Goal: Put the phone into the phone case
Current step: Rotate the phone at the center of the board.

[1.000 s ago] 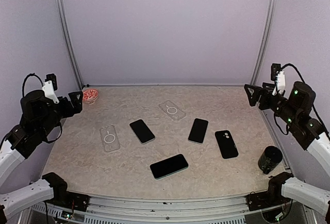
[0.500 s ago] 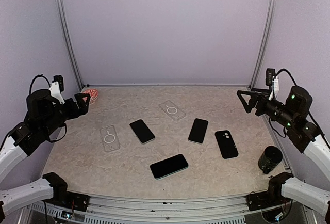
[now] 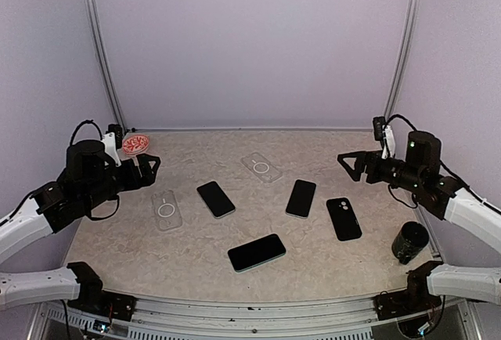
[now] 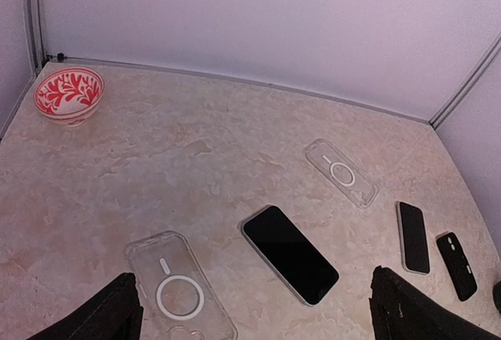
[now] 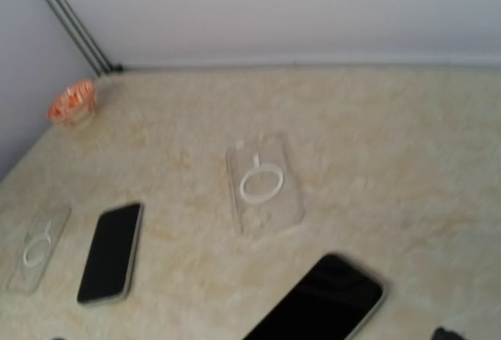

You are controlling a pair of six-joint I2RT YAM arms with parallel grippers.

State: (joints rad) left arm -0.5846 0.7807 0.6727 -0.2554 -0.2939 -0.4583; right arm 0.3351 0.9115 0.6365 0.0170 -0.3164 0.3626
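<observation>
Two clear phone cases lie on the table, one at the left (image 3: 166,209) and one at the back (image 3: 261,167). Black phones lie screen up at centre left (image 3: 215,198), centre right (image 3: 300,197) and the front (image 3: 256,252). A black case or phone (image 3: 344,218) shows its camera side. My left gripper (image 3: 147,169) is open and empty, hovering left of the left case (image 4: 180,297) and a phone (image 4: 290,254). My right gripper (image 3: 350,164) is open and empty above the right side, facing the back case (image 5: 262,183).
A red patterned bowl (image 3: 136,144) sits in the back left corner. A black cup (image 3: 409,241) stands near the front right edge. Walls close the table on three sides.
Both arms have swung inward and lower from the side walls toward the middle of the table. Nothing on the table has moved.
</observation>
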